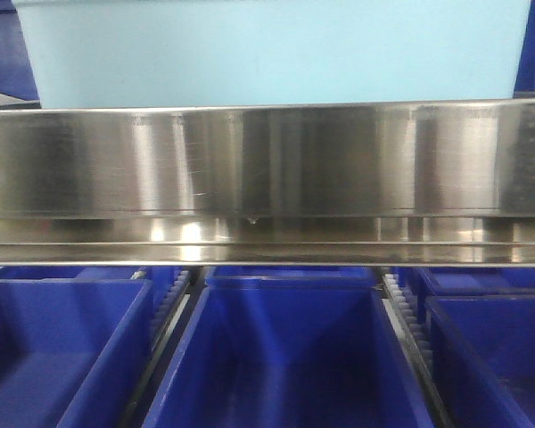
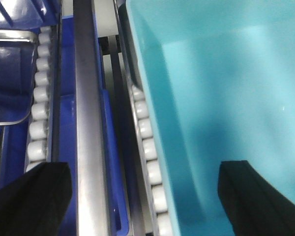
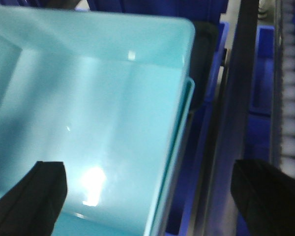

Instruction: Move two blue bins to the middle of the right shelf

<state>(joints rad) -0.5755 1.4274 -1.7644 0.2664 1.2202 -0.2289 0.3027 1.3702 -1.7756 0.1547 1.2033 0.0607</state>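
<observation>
A pale aqua blue bin (image 1: 276,49) sits on the tier behind the shiny steel front rail of the right shelf middle (image 1: 267,160). In the left wrist view my left gripper (image 2: 142,169) is open and straddles the left wall of the bin (image 2: 226,88). One finger (image 2: 37,196) is outside over the rail and the other finger (image 2: 250,196) is inside the tub. My right gripper (image 3: 147,169) is open astride the right wall of the bin (image 3: 88,98). A second aqua rim (image 3: 187,105) shows just outside that wall, as if nested.
Dark royal-blue crates (image 1: 285,357) fill the tier below the rail. White roller tracks (image 2: 147,142) and a steel divider (image 2: 88,123) run along the bin's left side. Another roller track (image 3: 290,98) and blue crates (image 3: 265,73) lie to its right.
</observation>
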